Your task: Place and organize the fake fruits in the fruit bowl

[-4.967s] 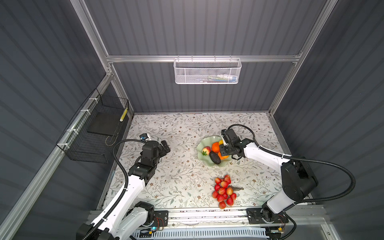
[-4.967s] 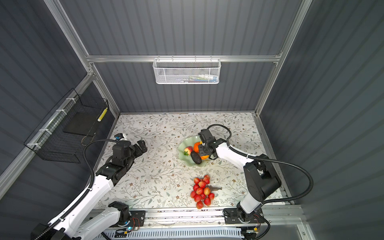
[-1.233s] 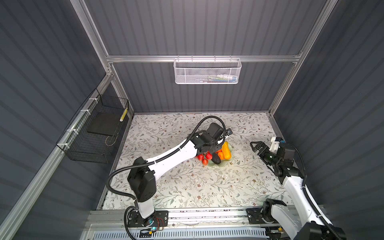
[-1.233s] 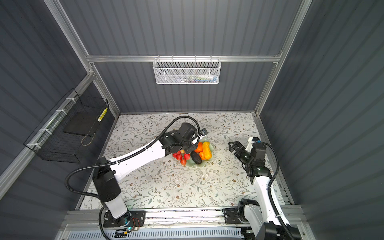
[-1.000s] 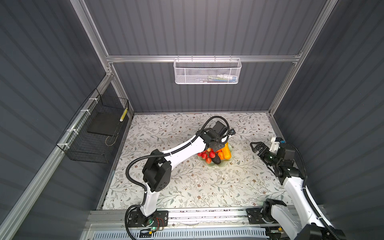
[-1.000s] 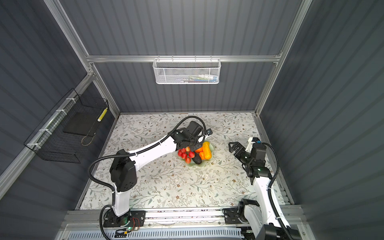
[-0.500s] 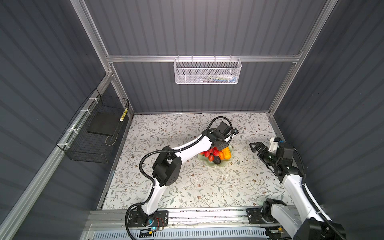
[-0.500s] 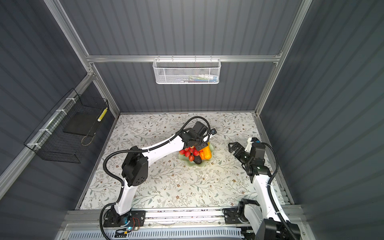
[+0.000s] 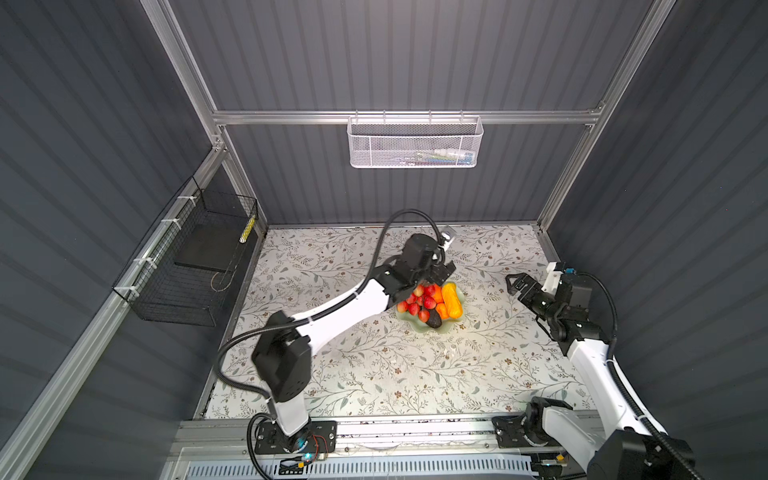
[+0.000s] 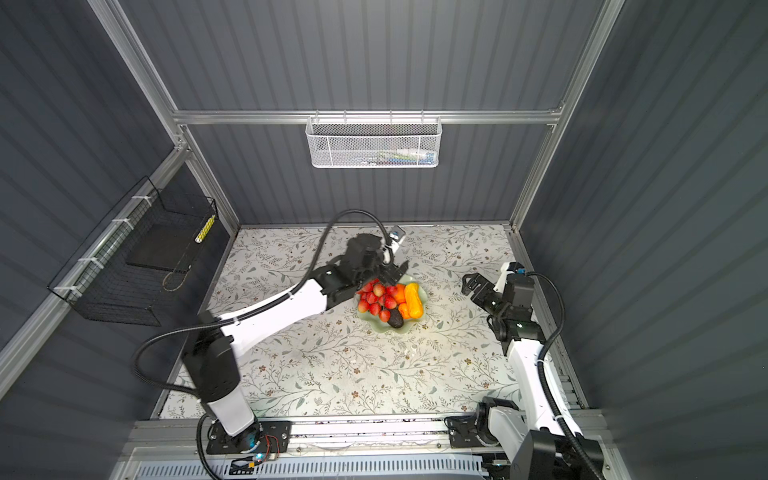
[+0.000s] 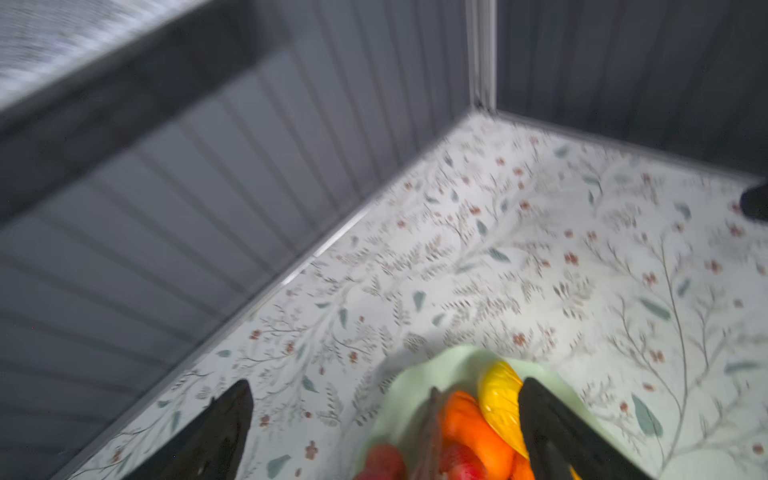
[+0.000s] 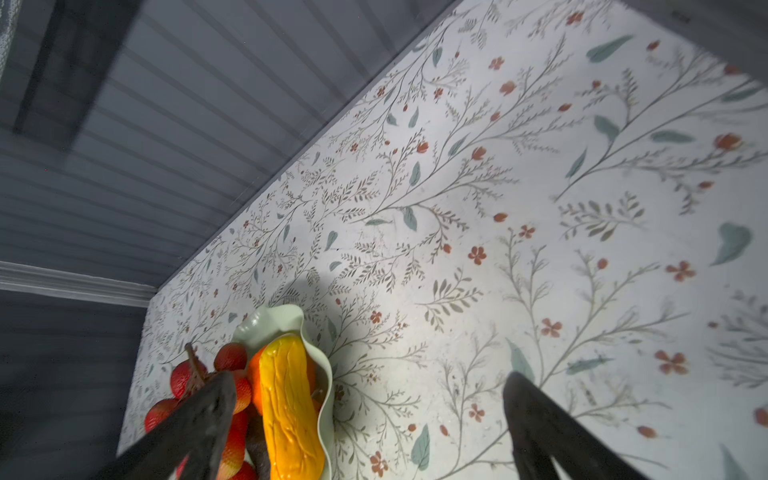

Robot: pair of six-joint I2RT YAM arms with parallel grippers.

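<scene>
Centre frame, fake fruits (image 9: pixel 428 300) are piled in the fruit bowl (image 9: pixel 419 327); left pincer (image 9: pixel 441 275) and right pincer (image 9: pixel 515 282) are spread wide, empty.

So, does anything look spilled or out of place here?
Nothing stands out. The red berries, gourd, an orange and avocado all sit in the fruit bowl; no fruit lies on the floral tabletop.
</scene>
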